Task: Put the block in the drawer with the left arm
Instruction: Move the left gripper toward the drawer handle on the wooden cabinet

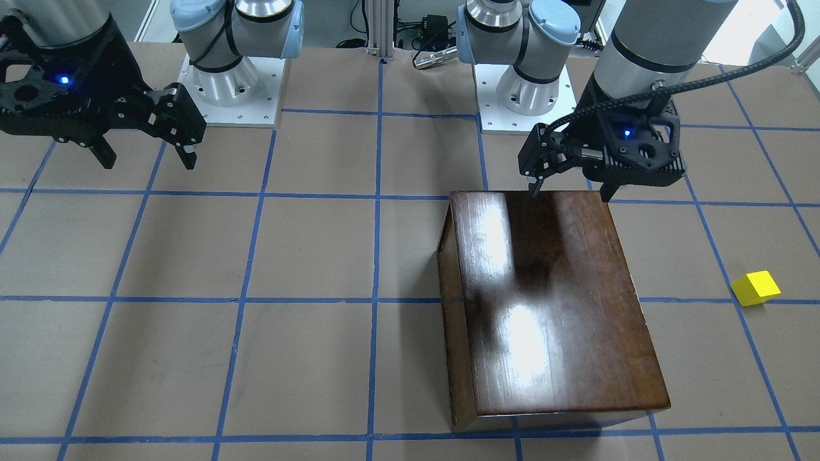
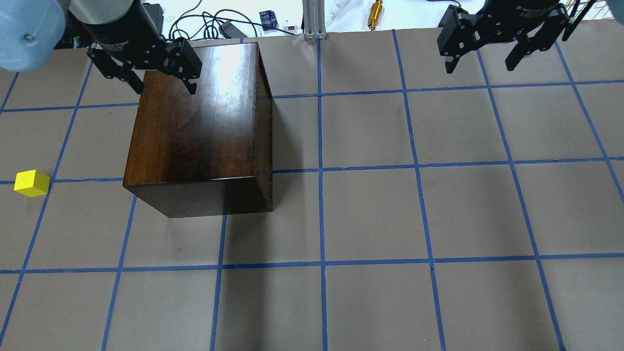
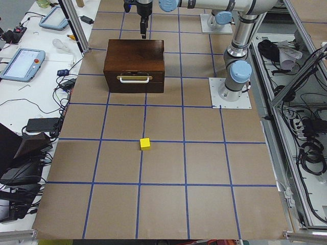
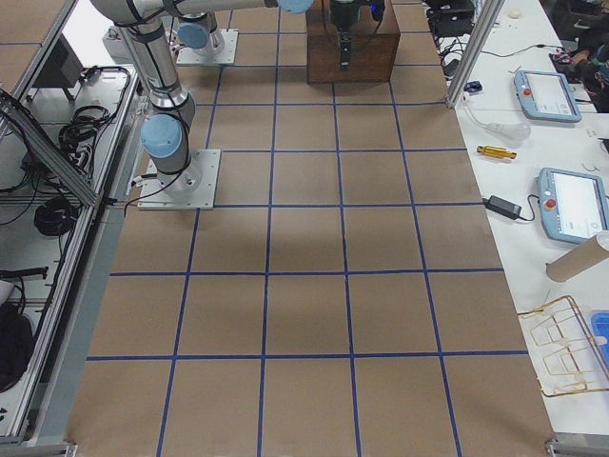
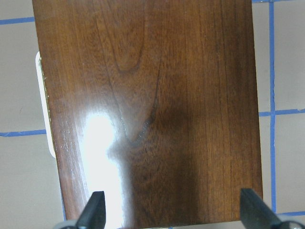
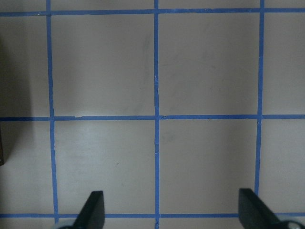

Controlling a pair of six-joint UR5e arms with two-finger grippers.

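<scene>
You see the left tool (image 2: 165,87) hanging released, fingers spread wide, over the far end of the glossy dark box (image 2: 195,122). Its drawer (image 3: 134,82) sits shut, with the pale handle (image 3: 134,78) on the front facing the block (image 2: 32,183). The yellow block lies on the table (image 2: 370,214), well apart from the box on the robot's left, touching a blue tape line. The right tool (image 2: 479,68) also hangs released, over bare table. The small white print on each tool's collar is too fine to read.
</scene>
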